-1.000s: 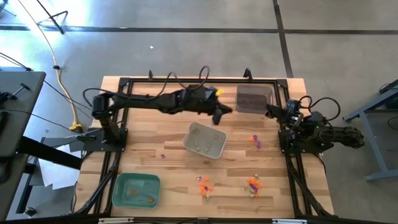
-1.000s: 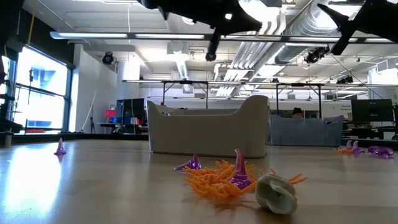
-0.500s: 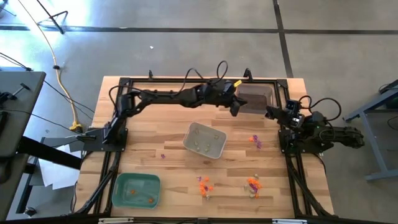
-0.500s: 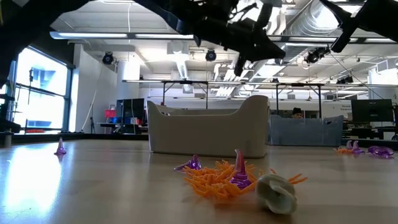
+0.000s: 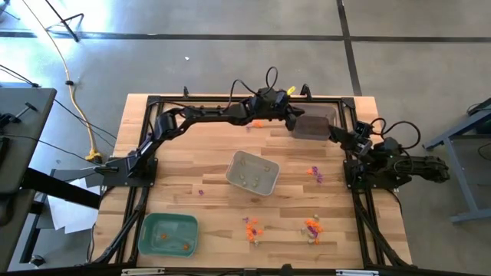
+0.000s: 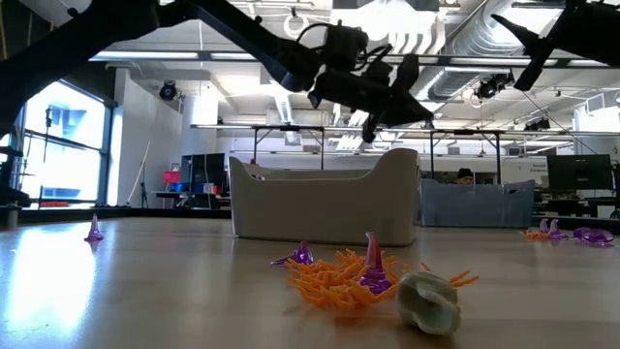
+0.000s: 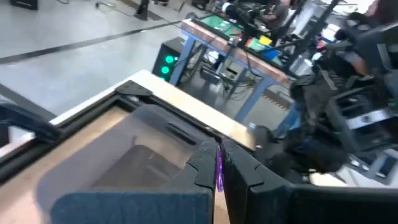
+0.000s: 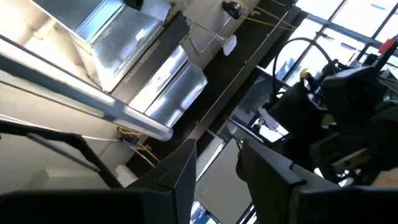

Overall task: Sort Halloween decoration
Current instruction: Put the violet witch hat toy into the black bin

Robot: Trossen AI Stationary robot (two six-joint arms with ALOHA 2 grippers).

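The left gripper (image 7: 217, 169) is clenched on a thin purple plastic trinket (image 7: 218, 170), a sliver of it showing between the two dark fingers, and hangs just above the near edge of the dark translucent plastic tray (image 7: 137, 155) at the far side of the wooden table (image 5: 192, 165). In the high view the same gripper (image 5: 294, 123) sits at that tray's (image 5: 314, 123) left rim.

The trinket looks very light and stiff, small enough that only the fingertips hold it; I judge it slippery and likely to twist or drop if the pinch slackens early. A hold across its widest part, near the base, seems safest for such pieces.

Further out from this gripper, towards the table's middle, stands the pale grey plastic tray (image 5: 253, 173) with a few whitish bits inside. Beyond it, near the front edge, lie two tangles of orange spiky trinkets (image 5: 252, 228) mixed with purple cones and a pale whitish skull-like piece (image 6: 431, 302); these will snag on each other, so single pieces want lifting from the edge of a heap. A green plastic tray (image 5: 168, 234) rests at the front left corner.

The right gripper (image 8: 217, 165) waits at the table's right edge, fingers apart and holding nothing.
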